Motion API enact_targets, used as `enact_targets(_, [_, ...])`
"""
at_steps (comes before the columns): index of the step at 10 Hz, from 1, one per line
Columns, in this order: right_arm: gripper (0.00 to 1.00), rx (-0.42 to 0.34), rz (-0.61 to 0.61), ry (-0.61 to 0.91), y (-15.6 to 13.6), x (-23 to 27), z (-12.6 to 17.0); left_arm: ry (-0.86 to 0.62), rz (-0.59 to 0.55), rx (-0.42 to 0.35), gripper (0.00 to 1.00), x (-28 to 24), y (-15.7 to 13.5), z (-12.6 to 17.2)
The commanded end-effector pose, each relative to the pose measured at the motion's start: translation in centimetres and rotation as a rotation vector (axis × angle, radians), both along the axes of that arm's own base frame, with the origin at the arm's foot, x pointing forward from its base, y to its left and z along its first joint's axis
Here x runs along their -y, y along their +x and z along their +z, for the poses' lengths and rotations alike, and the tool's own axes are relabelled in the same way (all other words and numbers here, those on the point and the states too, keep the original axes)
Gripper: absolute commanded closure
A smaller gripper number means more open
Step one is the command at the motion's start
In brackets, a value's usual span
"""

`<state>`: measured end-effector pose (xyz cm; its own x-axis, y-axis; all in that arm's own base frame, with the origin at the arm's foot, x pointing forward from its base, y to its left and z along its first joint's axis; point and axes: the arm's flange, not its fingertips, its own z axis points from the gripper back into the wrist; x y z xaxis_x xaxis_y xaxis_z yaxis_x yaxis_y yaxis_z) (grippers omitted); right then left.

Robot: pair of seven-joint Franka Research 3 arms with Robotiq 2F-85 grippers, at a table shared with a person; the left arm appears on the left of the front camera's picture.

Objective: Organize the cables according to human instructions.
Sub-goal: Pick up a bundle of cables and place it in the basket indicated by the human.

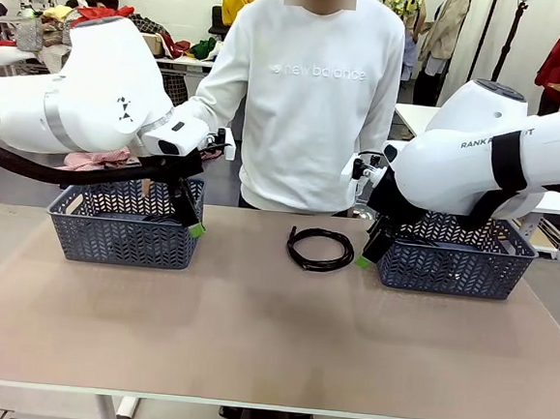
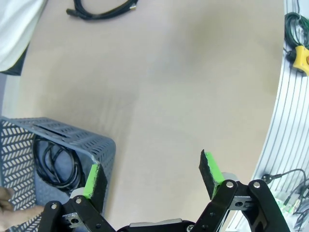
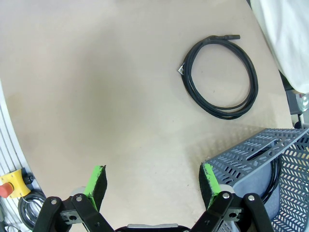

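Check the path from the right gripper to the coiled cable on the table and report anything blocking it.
Nothing visible blocks it. The right gripper, open, hangs beside the right basket; only bare table lies between it and the coiled cable.

Two grey baskets [image 1: 123,231] [image 1: 455,267] stand near the counter's far edge, one coiled cable [image 1: 321,248] lies between them, and one person [image 1: 308,95] stands behind.
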<state>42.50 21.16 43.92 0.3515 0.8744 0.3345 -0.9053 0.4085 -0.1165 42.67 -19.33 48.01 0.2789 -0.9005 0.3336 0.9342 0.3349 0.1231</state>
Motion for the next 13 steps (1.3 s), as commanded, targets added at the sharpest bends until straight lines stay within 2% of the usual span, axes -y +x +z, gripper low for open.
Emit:
enact_targets(1, [0.00, 0.007, -0.005, -0.001, 0.0, 0.0, 0.1, 0.030, 0.098, -0.024, 0.00, 1.3, 0.5, 0.6])
enact_targets(3, [0.00, 0.007, -0.005, -0.001, 0.0, 0.0, 0.1, 0.051, 0.193, -0.079, 0.00, 3.1, 1.4, 1.1])
enact_targets(6, [0.00, 0.007, -0.005, -0.001, 0.0, 0.0, 0.1, 0.115, 0.273, -0.093, 0.00, 6.9, 3.9, 1.0])
enact_targets(9, [0.00, 0.007, -0.005, -0.001, 0.0, 0.0, 0.1, 0.123, 0.346, -0.106, 0.00, 10.9, 6.6, -0.3])
enact_targets(12, [0.00, 0.007, -0.005, -0.001, 0.0, 0.0, 0.1, 0.126, 0.370, -0.114, 0.00, 12.6, 8.1, -1.6])
enact_targets(13, [0.00, 0.007, -0.005, -0.001, 0.0, 0.0, 0.1, 0.101, 0.339, -0.114, 0.00, 11.9, 7.1, -1.5])
